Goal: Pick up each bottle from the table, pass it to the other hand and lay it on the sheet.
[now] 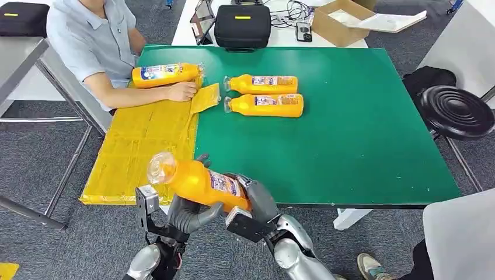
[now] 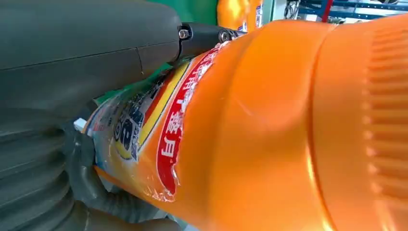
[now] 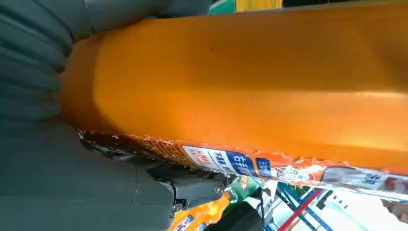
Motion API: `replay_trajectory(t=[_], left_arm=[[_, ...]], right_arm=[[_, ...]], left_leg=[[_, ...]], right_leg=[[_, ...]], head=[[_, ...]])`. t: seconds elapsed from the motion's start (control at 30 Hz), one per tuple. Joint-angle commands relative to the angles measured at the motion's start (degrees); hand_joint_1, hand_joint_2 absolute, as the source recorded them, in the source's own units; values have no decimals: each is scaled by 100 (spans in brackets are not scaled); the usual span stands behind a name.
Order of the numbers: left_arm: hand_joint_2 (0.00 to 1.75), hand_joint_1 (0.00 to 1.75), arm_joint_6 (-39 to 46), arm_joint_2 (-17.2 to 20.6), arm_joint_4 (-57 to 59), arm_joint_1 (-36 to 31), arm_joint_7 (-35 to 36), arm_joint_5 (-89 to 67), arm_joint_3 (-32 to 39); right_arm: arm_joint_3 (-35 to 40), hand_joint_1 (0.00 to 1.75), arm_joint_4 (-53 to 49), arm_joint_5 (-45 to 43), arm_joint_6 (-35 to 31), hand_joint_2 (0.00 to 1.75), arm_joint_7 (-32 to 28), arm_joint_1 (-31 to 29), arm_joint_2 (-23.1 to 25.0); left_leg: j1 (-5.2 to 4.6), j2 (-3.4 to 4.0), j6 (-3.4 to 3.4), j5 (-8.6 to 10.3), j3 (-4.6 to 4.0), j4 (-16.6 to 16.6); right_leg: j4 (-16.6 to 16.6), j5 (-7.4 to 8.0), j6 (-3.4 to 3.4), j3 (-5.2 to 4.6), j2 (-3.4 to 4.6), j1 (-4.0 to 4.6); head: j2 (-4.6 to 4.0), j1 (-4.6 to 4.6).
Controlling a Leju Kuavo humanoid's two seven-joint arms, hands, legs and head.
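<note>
An orange bottle (image 1: 198, 181) with a clear cap hangs tilted over the table's near edge, cap toward the yellow sheet (image 1: 140, 146). My left hand (image 1: 187, 213) grips it from below near the middle, and my right hand (image 1: 260, 201) wraps its base end. Up close, the left hand (image 2: 72, 72) lies around the labelled body of the bottle (image 2: 269, 125), and the right hand (image 3: 57, 183) presses against the bottle (image 3: 250, 82). Two more orange bottles (image 1: 262, 84) (image 1: 265, 105) lie side by side on the green table (image 1: 362, 134). Another bottle (image 1: 166, 74) lies at the sheet's far end.
A seated person at the far left rests a hand (image 1: 182, 91) on the sheet beside the far bottle. A black case (image 1: 242, 24) and a cardboard box (image 1: 341, 20) stand on a white table behind. A black stool (image 1: 458, 111) is at the right.
</note>
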Motion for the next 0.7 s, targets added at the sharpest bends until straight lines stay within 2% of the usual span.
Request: replay_trajectory(t=[0.03, 0.07, 0.1, 0.13, 0.17, 0.63, 0.67, 0.7], left_arm=[[175, 3, -58, -66, 714, -431, 430, 488, -13], [175, 3, -174, -72, 789, -459, 496, 662, -18], [175, 101, -198, -67, 876, -506, 489, 726, -16], [175, 161, -211, -63, 908, -523, 484, 755, -22], [175, 175, -209, -54, 919, -541, 446, 769, -38], [175, 175, -203, -53, 751, -499, 292, 747, -27], [175, 175, -239, -50, 712, -474, 269, 779, -16], [175, 175, -302, -21, 595, -383, 186, 829, 27]], right_arm=[[536, 175, 549, 91, 63, 175, -80, -258, 52], [590, 175, 544, 108, 64, 175, -119, -258, 62], [648, 175, 575, 107, 59, 175, -131, -269, 84], [670, 175, 596, 92, 75, 175, -134, -270, 103], [694, 175, 626, 45, 96, 175, -146, -281, 115], [742, 175, 729, -30, 135, 175, -154, -309, 139], [745, 159, 741, -56, 166, 175, -164, -304, 156], [777, 155, 749, -132, 295, 175, -214, -283, 214]], left_leg=[[9, -5, -7, -1, 20, -4], [5, -7, -5, 1, 13, -4], [5, -4, -4, 1, 9, -3], [5, -2, -5, 0, 12, -4], [12, 2, -10, -3, 23, -5], [8, -6, -6, -1, 12, -2], [5, -6, -5, 0, 8, -2], [12, -4, -8, -5, 16, 2]], right_leg=[[-10, -1, -13, 25, -7, 10], [-7, -1, -10, 17, -8, 5], [-6, 0, -7, 12, -4, 4], [-6, 0, -9, 13, -2, 4], [-10, -1, -16, 26, 1, 12], [-6, -1, -11, 16, -7, 7], [-4, -1, -9, 11, -7, 4], [-6, -3, -14, 22, -5, 12]], head=[[0, 0], [0, 0], [0, 2], [0, 0], [0, 0], [0, 0], [0, 0], [0, 0]])
